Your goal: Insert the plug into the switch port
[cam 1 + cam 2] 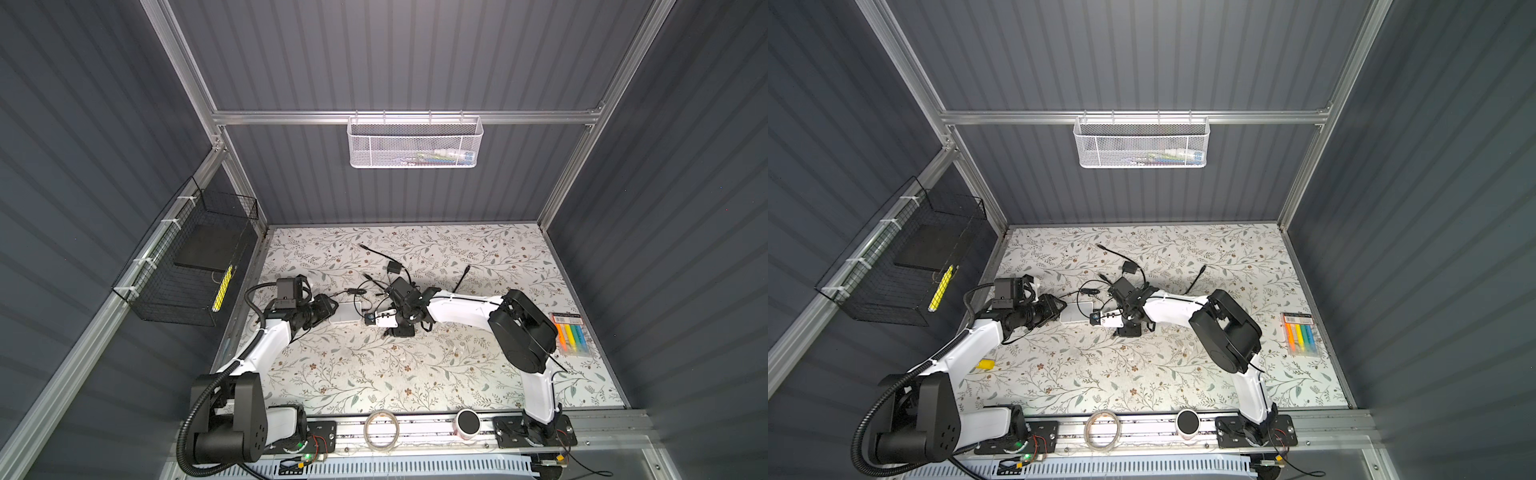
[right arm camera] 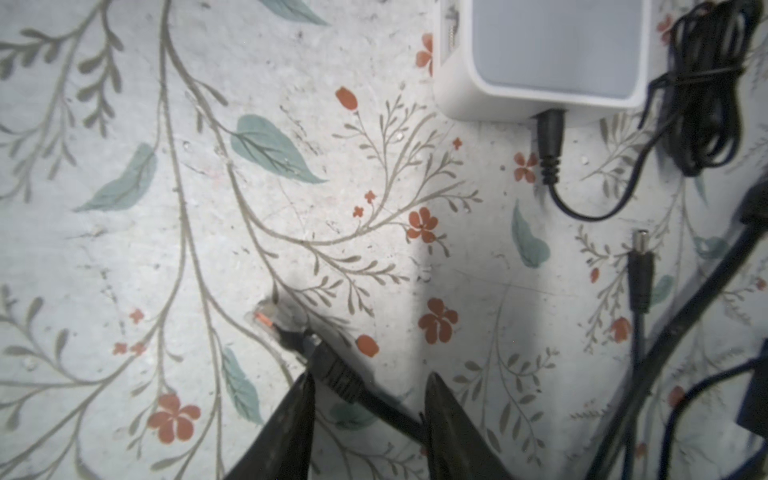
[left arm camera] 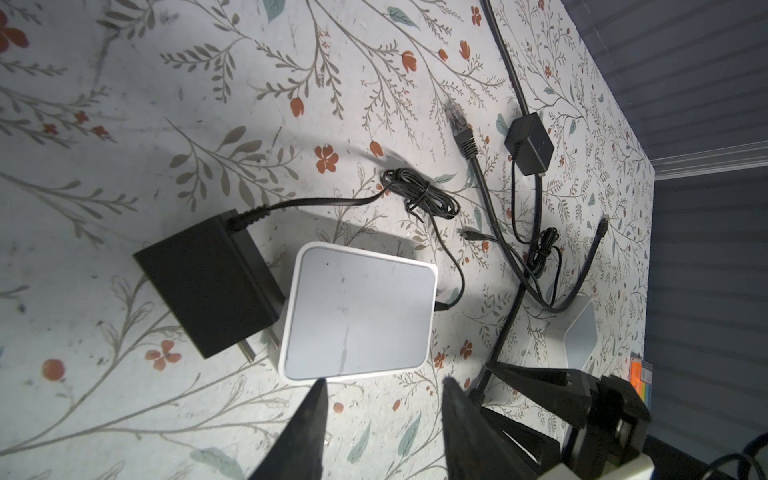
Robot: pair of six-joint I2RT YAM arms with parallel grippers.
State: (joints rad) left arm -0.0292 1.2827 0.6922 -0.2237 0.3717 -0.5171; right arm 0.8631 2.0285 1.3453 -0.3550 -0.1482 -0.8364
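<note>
Toward the left of the table (image 3: 124, 104), my left tool (image 3: 384, 384) hovered with jaws apart and empty, just short of the white switch (image 3: 357, 311). Right of the switch, my right tool (image 2: 370, 376) stood with jaws apart astride the black cable (image 2: 382, 407). Its plug (image 2: 286, 322) lay on the table, apart from the switch.
</note>
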